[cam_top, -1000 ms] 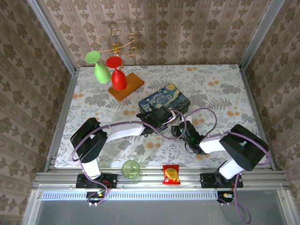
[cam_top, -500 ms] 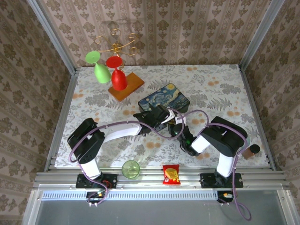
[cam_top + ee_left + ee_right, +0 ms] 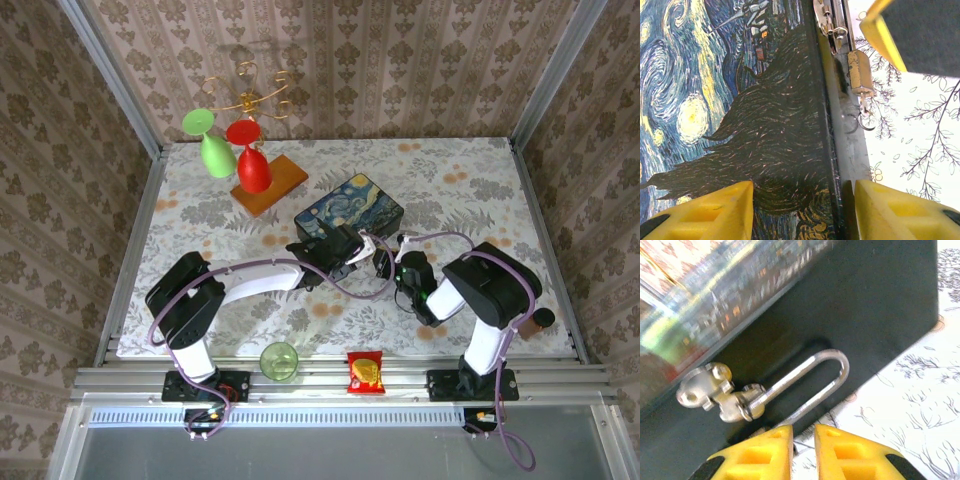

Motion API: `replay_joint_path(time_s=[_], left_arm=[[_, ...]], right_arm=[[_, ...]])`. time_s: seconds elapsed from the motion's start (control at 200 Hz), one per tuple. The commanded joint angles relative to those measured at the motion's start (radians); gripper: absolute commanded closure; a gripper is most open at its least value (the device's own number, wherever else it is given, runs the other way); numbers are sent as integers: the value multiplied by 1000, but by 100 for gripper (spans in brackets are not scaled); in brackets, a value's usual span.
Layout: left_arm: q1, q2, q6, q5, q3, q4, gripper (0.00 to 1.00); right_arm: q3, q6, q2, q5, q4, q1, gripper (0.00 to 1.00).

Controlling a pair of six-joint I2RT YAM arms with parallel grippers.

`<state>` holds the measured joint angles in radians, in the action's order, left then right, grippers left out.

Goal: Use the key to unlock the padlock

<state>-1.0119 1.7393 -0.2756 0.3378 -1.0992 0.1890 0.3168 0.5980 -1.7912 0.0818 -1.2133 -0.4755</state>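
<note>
1. The surface (image 3: 460, 190) is the biggest thing. It has a cloth with flowers on it.
2. Two arms reach in from the near edge. The left arm (image 3: 250, 280) and the right arm (image 3: 490, 290) both bend toward the middle. They meet at the near side of the box.
3. The box (image 3: 350, 210) is painted blue with yellow swirls. It sits near the middle of the surface.
4. A wooden board (image 3: 285, 178) lies to the far left of the box. A red glass (image 3: 252, 165) and a green glass (image 3: 215, 150) hang from a curly gold rack (image 3: 250, 95) above it.
5. A green cup (image 3: 279, 360) and a red-and-yellow snack packet (image 3: 365, 372) sit at the near edge, between the two arm bases.
6. The left fingers (image 3: 705, 212) are yellow and spread apart. They hold nothing. One is over the painted lid and the other is over the cloth beside the box.
7. The right fingers (image 3: 757, 452) are yellow too. They are pulled close, with just a thin gap. They do not pinch the padlock.
8. The padlock (image 3: 860, 72) is small and brass. It hangs from the silver latch (image 3: 832, 22) on the near side of the box, and its body rests against that side. Its silver loop (image 3: 795, 374) goes through the latch, just past the tips of the right fingers.
9. The key (image 3: 862, 115) may be the tiny bit of metal with a ring under the padlock. It is too small to be sure.
</note>
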Motion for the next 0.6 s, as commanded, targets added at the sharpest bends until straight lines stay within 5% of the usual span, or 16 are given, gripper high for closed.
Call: replay_joint_path(time_s=[0.0, 0.225, 0.595], left_arm=[[0, 70, 4, -55, 82, 250, 48], [-1, 69, 8, -40, 82, 252, 48], [-12, 91, 1, -32, 69, 247, 48]], right_arm=[[3, 83, -3, -179, -89, 20, 82], [-2, 360, -56, -297, -94, 181, 79], [51, 338, -117, -461, -103, 204, 78]])
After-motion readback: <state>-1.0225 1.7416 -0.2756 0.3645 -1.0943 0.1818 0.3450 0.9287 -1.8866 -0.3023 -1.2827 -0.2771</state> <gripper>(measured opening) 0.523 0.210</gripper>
